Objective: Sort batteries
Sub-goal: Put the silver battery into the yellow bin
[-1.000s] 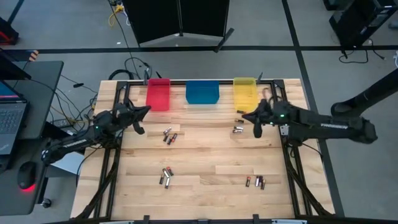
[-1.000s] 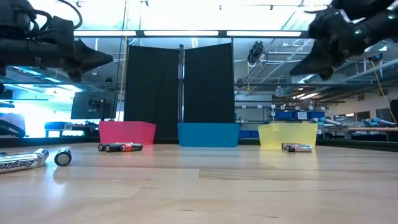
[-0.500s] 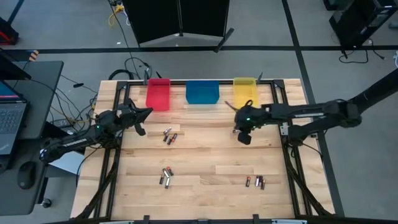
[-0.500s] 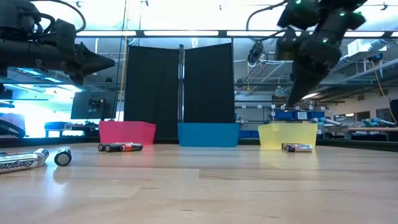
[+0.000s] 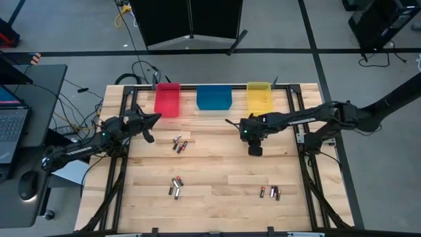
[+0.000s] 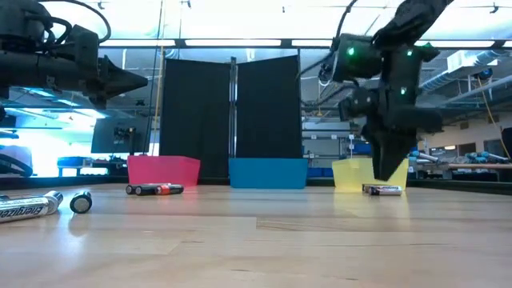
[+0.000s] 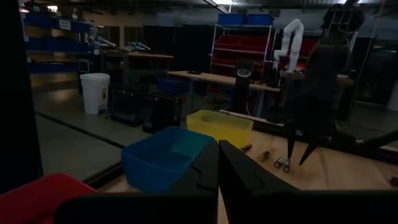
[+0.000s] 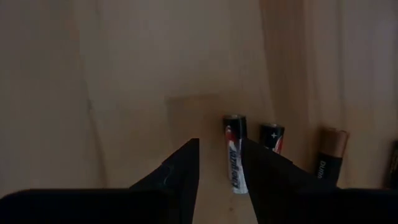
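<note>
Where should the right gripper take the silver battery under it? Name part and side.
Grip the silver battery across its mid-barrel, straight down from above: it lies flat on the table, directly below the right gripper. Set the fingers on its long sides, clear of the dark battery beside it.

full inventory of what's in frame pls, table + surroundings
table: 1, light wood, centre
red bin: 1, far edge, left
blue bin: 1, far edge, middle
yellow bin: 1, far edge, right
batteries: four small groups on the wood, silvery with dark or orange bands: in front of the red bin, near-left, near-right, and at least three under the right gripper
laptop: 1, dark, desk left of the table
black panels: 2, behind the bins
left gripper: shut, raised near the red bin
right gripper: open, pointing down over the batteries in front of the yellow bin
</note>
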